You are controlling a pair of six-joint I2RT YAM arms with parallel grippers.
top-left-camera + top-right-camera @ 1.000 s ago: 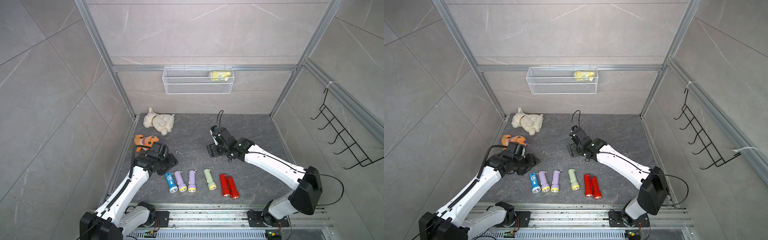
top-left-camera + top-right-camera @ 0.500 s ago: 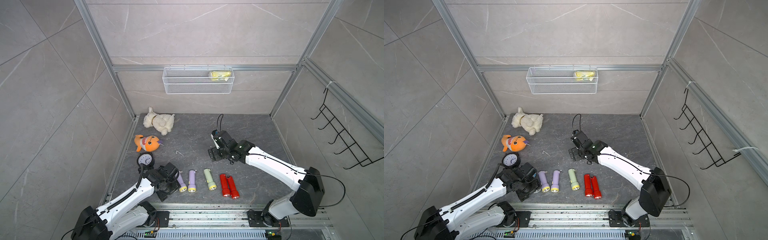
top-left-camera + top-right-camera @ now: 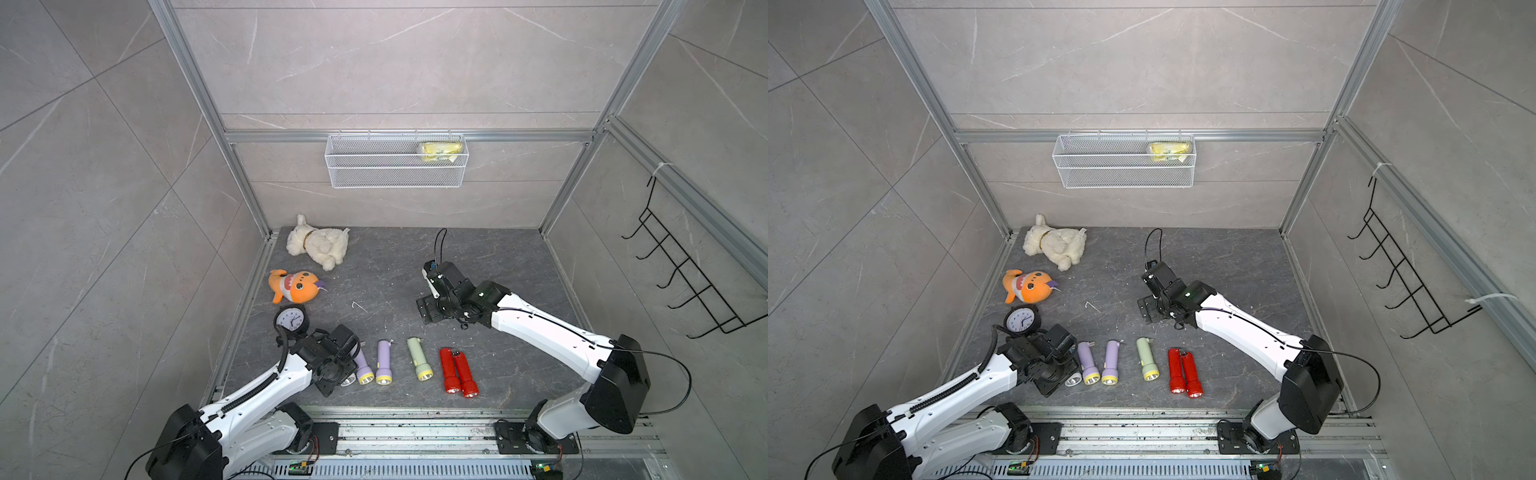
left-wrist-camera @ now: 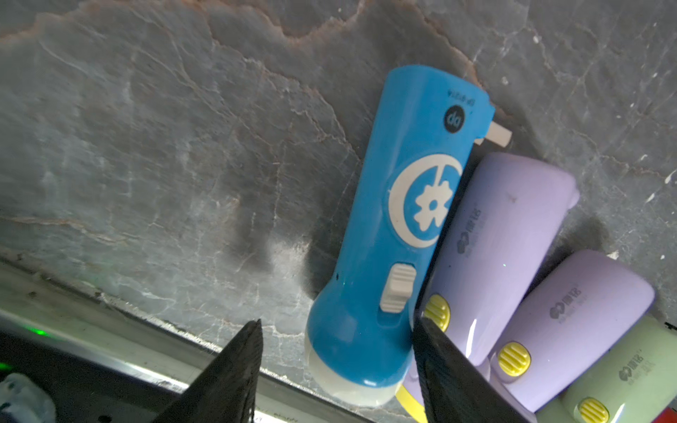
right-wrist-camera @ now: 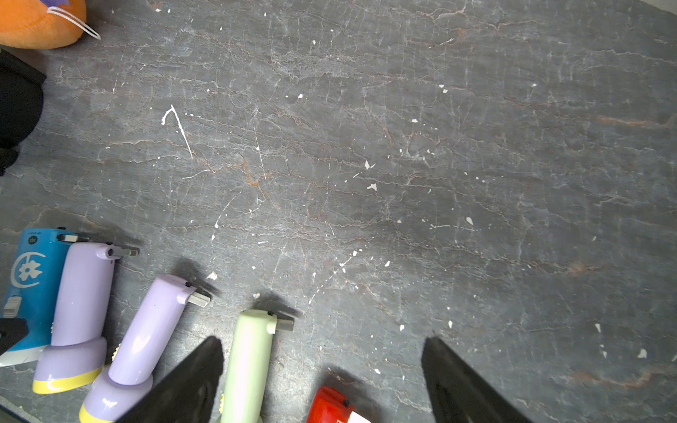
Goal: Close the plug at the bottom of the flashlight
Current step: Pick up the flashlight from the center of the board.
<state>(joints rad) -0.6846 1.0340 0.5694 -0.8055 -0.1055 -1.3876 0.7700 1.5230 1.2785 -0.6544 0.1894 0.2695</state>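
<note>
Lt gripper (image 4: 337,324), 7 o'clock on the floor (image 3: 386,282): fingers apart astride the blue flashlight (image 4: 403,205) head, not clamped. Its plug (image 4: 494,136) juts from the tail, toward 3. Grab step, I'd say; next you squeeze, then Rt gripper (image 5: 322,338), fingers spread, empty, folds the plug.

A white toy dog (image 3: 318,247) lies near an orange toy fish (image 3: 296,286). A small black clock (image 3: 291,320) sits near the fish. A wire basket (image 3: 395,176) hangs above.
</note>
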